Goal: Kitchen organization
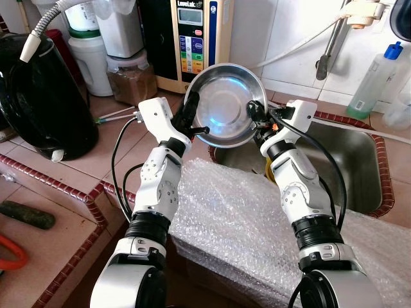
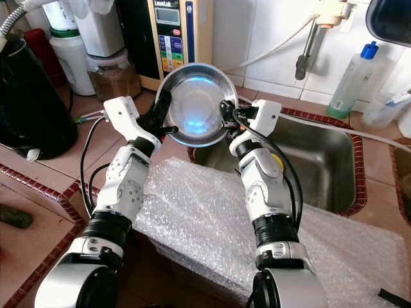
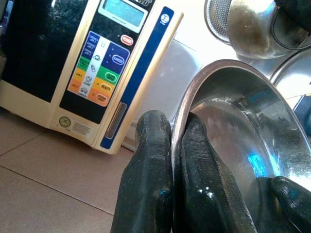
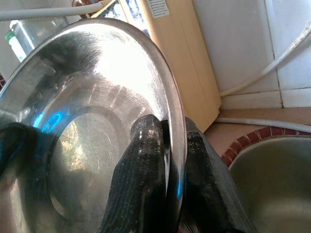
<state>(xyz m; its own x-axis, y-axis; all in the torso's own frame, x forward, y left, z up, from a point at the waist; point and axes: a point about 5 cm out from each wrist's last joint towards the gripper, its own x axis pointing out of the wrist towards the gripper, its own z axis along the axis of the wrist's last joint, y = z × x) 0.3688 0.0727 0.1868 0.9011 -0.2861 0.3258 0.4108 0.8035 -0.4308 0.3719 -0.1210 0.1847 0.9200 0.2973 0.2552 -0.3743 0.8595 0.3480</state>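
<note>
1. Black rubbery fingers [image 3: 155,165] of the left gripper [image 1: 192,114] are pinching the rim of the steel bowl [image 1: 225,106], one finger inside the rim and one outside.
2. The right gripper [image 1: 255,119] is clamping the opposite rim in the same way; its fingers [image 4: 146,160] are straddling the thin edge.
3. The bowl is hanging in the air between the two grippers, above the near left corner of the sink [image 1: 350,170]. It is tilting up on edge, its open side facing back toward the robot's head and its underside turning toward the wall.
4. The left wrist view is giving the button panel of the water ionizer [image 3: 104,68] close up and a strainer [image 3: 218,19] above the bowl; the head views are giving the setting around it.
5. Behind the bowl on the tiled worktop [image 1: 70,173] are standing the ionizer, a jar of brown powder [image 1: 131,78] and a black kettle [image 1: 45,102]. A green soap bottle [image 1: 374,82] is standing beyond the sink. A bubble wrap sheet [image 1: 237,218] is covering the near edge under both arms.
</note>
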